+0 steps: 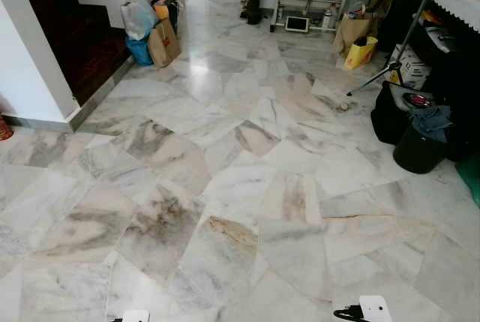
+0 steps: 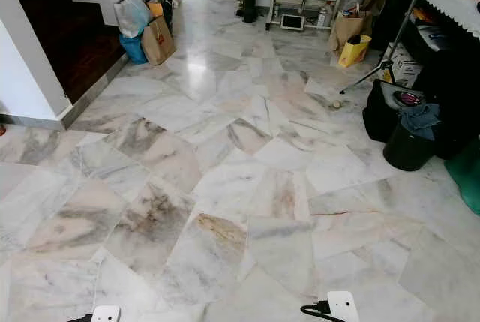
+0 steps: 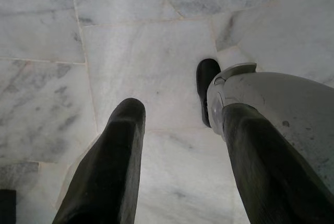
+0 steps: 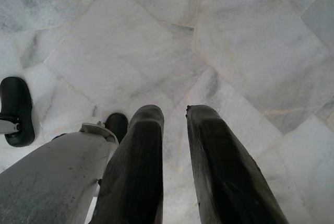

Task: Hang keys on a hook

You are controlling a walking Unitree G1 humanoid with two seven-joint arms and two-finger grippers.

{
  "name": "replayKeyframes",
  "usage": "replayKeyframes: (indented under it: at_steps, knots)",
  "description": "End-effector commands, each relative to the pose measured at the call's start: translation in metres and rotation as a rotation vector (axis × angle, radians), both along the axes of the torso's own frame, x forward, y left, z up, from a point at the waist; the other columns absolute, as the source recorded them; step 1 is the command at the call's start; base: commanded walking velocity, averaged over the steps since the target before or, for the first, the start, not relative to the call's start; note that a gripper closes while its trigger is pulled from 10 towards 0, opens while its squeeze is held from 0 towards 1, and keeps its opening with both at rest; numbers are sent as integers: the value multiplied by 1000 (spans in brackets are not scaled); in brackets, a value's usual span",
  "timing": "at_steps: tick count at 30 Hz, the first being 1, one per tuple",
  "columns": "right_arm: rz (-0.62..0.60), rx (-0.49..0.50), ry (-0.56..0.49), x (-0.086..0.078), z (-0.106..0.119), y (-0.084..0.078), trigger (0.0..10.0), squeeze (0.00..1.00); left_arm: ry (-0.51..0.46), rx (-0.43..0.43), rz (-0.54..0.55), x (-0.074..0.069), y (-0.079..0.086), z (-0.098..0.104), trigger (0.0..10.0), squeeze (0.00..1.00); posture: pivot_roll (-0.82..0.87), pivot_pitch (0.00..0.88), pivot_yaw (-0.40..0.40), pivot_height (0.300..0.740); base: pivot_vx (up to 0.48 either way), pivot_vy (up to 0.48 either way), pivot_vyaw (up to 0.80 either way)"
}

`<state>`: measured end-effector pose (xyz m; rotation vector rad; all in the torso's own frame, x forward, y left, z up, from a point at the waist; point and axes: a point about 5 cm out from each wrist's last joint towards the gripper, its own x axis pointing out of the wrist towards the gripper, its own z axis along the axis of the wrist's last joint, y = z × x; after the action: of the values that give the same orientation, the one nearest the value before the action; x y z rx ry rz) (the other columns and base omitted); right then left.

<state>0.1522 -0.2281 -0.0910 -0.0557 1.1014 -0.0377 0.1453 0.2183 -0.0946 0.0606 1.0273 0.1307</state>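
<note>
Polished white-grey marble slab floor (image 1: 225,187) ahead, dark wooden stairs (image 1: 82,37) at left, bags (image 1: 150,33) beside them, black bin (image 1: 417,149) right. Left gripper (image 3: 180,125) spread wide, empty; right gripper (image 4: 175,117) narrowly parted, empty. Can't tell where the keys or hook are.

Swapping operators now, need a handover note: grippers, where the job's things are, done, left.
Left gripper: open, nothing held, hanging over the marble floor.
Right gripper: slightly open, nothing held, also pointing at the floor.
Keys and hook: not spotted. Ahead are bags by the stairs and a black bin at the right.
Done: nothing.
Left: find keys, pick up, find hook, hang.
</note>
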Motion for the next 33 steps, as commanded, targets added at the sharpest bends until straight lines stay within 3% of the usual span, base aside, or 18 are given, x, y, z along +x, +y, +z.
replayKeyframes:
  at_steps: [1,12,15,33]
  knots:
    - [-113,162,-186,45,16,28,10000,0,-119,-81,7,33,-2,14,10000,0,63,0,-25,721,0,0,0]
    - [-99,164,-187,45,16,28,10000,0,-116,-79,5,33,-2,14,10000,0,62,0,-25,721,0,0,0]
    - [-80,189,-186,45,15,35,10000,0,-145,-66,11,36,1,17,10000,0,69,0,-32,721,0,0,0]
    - [-104,176,-182,49,17,31,10000,0,-157,-80,11,38,-3,17,10000,0,75,0,-56,721,0,0,0]
